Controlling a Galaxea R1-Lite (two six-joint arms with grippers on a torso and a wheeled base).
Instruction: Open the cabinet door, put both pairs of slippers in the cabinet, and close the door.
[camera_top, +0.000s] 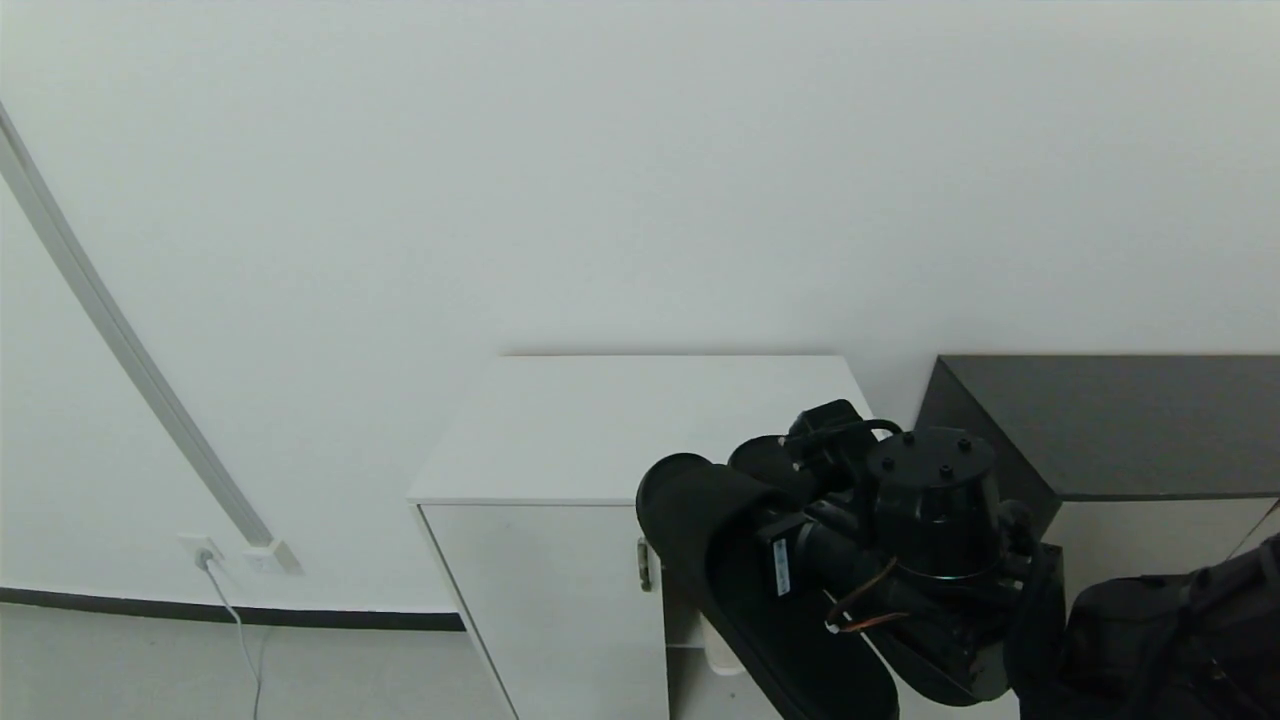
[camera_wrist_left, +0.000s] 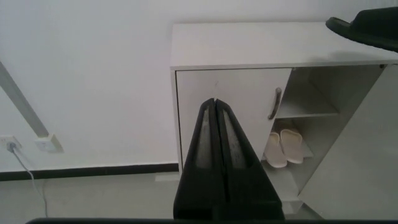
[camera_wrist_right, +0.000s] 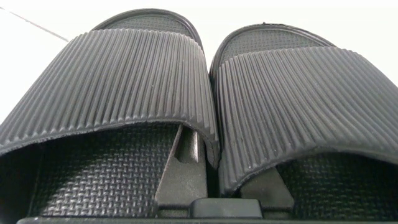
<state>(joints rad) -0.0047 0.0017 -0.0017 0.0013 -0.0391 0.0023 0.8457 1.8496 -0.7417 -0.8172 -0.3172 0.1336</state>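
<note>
Right gripper (camera_wrist_right: 214, 158) clamps black slippers (camera_top: 705, 515) by adjoining inner edges, raised before open cabinet (camera_top: 600, 430). Light, rubbery, probably floppy. White slippers (camera_wrist_left: 285, 146) shelved inside. Left gripper (camera_wrist_left: 214, 106) closed, empty.

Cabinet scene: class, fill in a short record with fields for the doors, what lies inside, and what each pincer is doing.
Cabinet: white, against the wall
Left door: shut
Right side: open, shelf showing
Inside: pale slippers, side by side, below that shelf
Right pincer: shut on black slippers, held at cabinet-top height
Left pincer: shut, empty
</note>
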